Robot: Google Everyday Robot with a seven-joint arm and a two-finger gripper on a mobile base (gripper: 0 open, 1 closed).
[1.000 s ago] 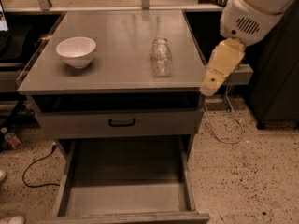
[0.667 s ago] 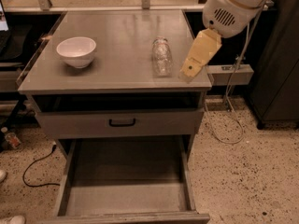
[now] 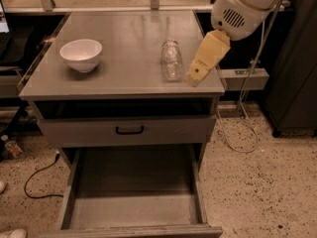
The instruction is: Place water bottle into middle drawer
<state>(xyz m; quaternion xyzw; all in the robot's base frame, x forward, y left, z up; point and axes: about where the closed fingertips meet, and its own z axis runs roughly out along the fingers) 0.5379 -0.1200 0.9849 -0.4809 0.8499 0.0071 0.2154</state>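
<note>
Arm slanting down from right; end effector (image 3: pixel 197 74) hovering beside water bottle (image 3: pixel 171 60) at bench (image 3: pixel 124 83) edge, closure unclear; middle drawer (image 3: pixel 133 185) standing open.

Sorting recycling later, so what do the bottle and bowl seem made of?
Water bottle: likely clear plastic, see-through ribbed body. White bowl: probably glazed ceramic, smooth with a faint sheen, possibly plastic. End effector hovers close beside the bottle.

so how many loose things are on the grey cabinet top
2: a round white bowl at left; a clear ribbed plastic bottle lying right of centre. The tan end effector is just right of it. None seems hidden.
</note>
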